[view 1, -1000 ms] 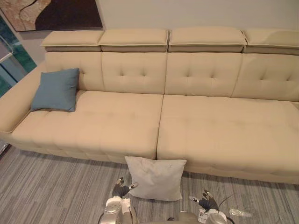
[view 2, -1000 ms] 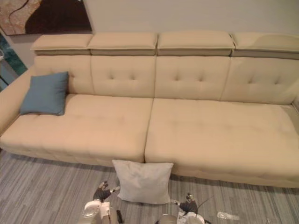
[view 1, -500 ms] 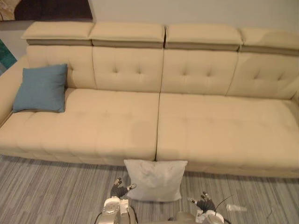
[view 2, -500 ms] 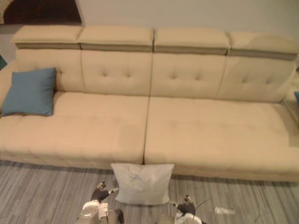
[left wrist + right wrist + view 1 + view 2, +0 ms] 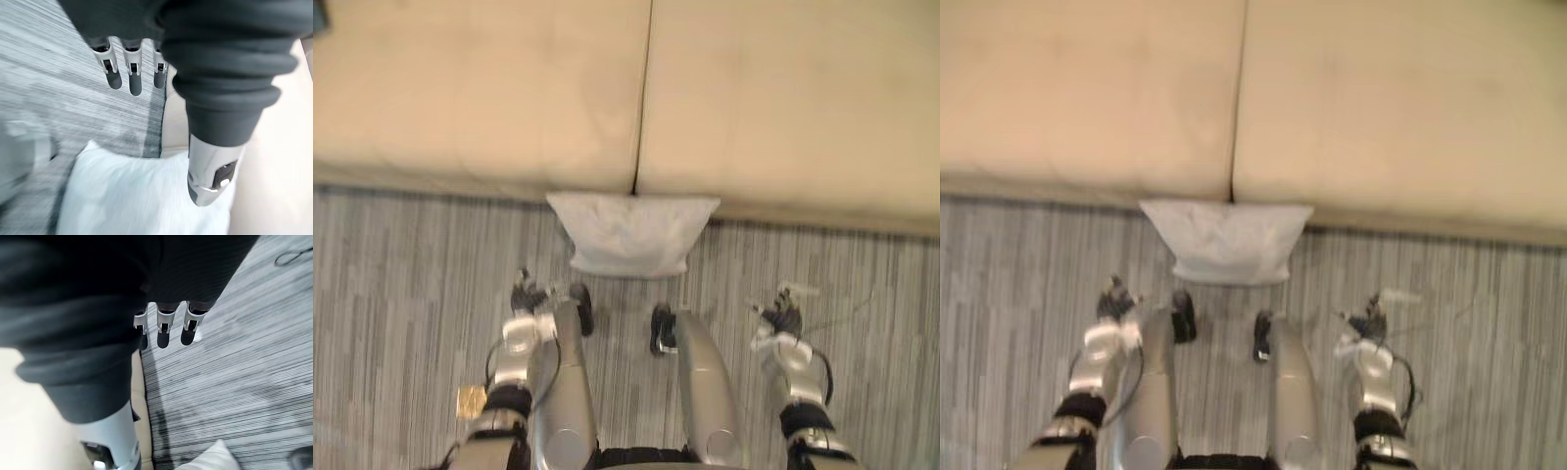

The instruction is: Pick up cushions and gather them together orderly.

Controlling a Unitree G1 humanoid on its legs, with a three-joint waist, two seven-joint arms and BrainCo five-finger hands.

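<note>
White cushion [image 5: 631, 235] on floor [image 5: 401, 294] against sofa [image 5: 509, 98], ahead between hands; left hand [image 5: 527, 297], right hand [image 5: 779, 315] fingers straight, empty.

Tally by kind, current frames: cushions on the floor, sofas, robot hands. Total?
white cushion: 1
sofa: 1
hands: 2, left hand and right hand, both open
Total: 4

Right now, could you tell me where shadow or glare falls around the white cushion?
Left eye view: no glare on the white cushion, evenly lit; the seat seam of the sofa above it is a dark line. Left wrist view: a dark shadow lies on the floor between cushion and sofa.
</note>
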